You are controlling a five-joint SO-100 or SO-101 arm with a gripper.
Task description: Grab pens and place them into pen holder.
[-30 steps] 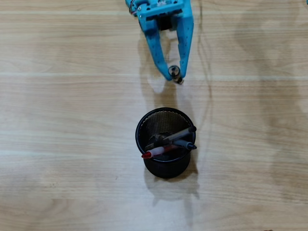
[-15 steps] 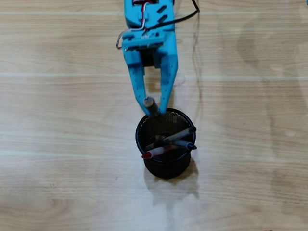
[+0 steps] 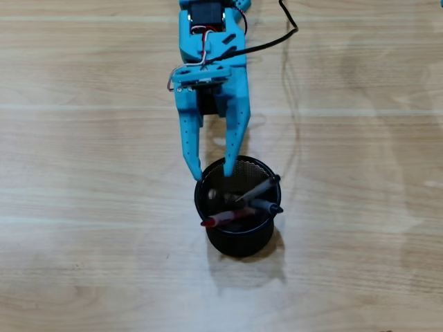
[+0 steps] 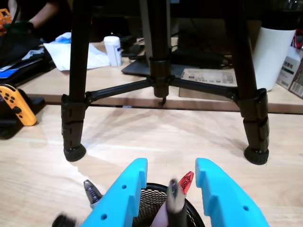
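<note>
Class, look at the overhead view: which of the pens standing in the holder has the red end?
It is the pen whose red tip pokes over the pen holder's rim at the left in the overhead view. The other pens there show dark or grey ends pointing right.

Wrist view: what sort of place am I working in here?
Probably a hobby or lab workbench: a camera tripod stands on the wooden table, with a game controller and cardboard boxes beyond the open gripper.

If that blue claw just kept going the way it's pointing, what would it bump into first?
Most likely the pen holder. In the overhead view the open gripper points at the cup, fingertips over its near rim. The pens inside would come next. Its height above the rim is hard to judge.
</note>
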